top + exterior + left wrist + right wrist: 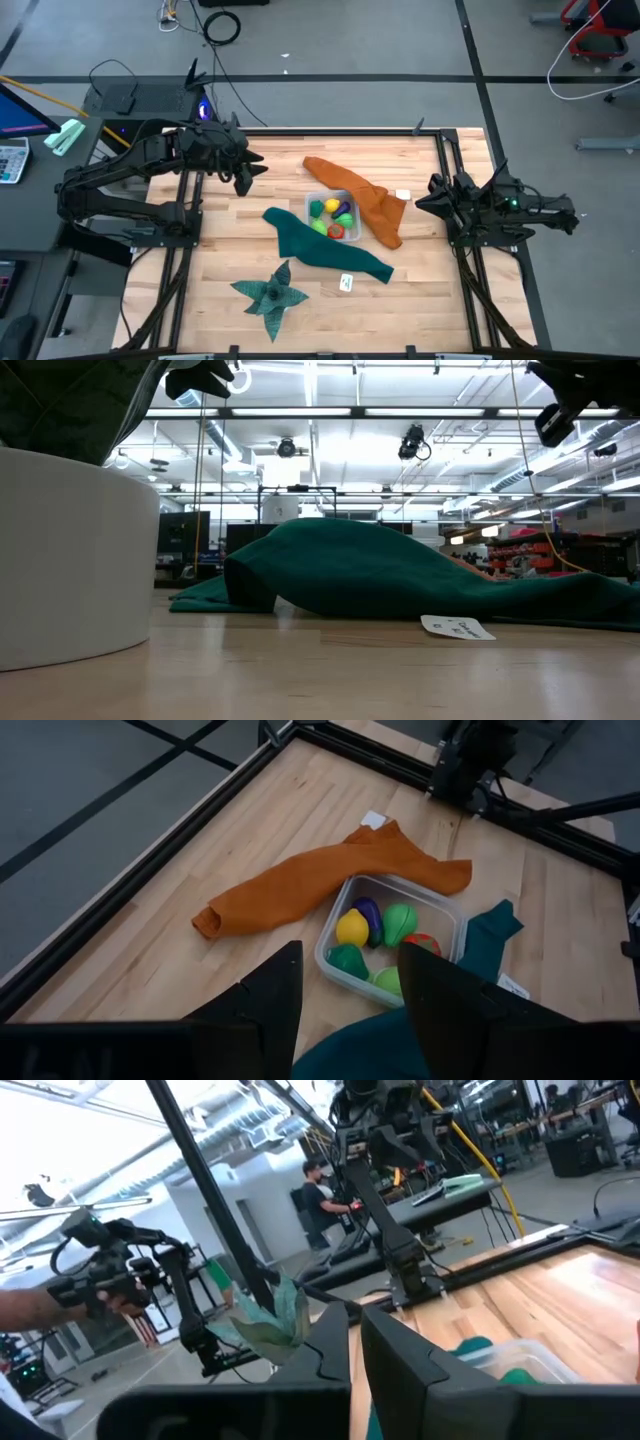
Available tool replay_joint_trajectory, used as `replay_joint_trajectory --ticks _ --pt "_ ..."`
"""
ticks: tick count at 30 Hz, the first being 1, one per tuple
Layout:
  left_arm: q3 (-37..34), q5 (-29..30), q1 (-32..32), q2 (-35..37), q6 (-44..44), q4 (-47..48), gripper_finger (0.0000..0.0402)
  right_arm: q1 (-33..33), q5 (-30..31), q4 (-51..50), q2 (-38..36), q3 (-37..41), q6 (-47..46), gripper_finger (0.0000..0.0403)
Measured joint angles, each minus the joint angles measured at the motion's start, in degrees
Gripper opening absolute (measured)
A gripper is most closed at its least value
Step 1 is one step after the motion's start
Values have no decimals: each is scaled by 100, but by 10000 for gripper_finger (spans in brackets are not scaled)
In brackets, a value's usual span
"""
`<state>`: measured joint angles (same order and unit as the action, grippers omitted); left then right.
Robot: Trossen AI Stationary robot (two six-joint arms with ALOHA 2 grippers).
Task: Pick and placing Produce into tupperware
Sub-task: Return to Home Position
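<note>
The clear tupperware [333,216] stands mid-table and holds the produce [385,940]: yellow, purple, green, red, dark green and light green toy pieces. An orange cloth [362,203] lies against its far and right sides, and a teal cloth [322,245] lies against its near side. My left gripper [246,172] hangs open above the table, left of the box, with nothing between its fingers [272,992]. My right gripper [428,200] is shut and empty, raised at the table's right edge. In the right wrist view a corner of the tupperware [525,1360] shows beyond the closed fingers [400,1350].
A dark green star-shaped leafy piece [270,294] sits near the front left, with a small white card [346,283] to its right and another white tag [403,195] by the orange cloth. Black frame rails [458,190] border the table. A person stands in the room behind [322,1200].
</note>
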<state>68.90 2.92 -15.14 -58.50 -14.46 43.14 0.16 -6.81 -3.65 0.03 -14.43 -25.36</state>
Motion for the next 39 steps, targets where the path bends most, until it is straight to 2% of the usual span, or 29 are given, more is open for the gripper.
replay_joint_trajectory --ticks 4,13,29,34,39 --pt "0 2 0 0 -26 -3 172 -2 -59 520 -4 374 -63 0" --pt "0 2 0 0 -33 -5 172 -2 -275 2419 -4 1343 -352 0" --pt "0 2 0 0 -33 -4 172 -2 -373 2374 -2 1350 -293 0" --pt "0 2 -5 0 1 -5 172 -2 -408 1768 -1 1350 890 0" --pt "0 4 -7 0 13 -3 172 -2 -410 1271 0 1350 1329 0"
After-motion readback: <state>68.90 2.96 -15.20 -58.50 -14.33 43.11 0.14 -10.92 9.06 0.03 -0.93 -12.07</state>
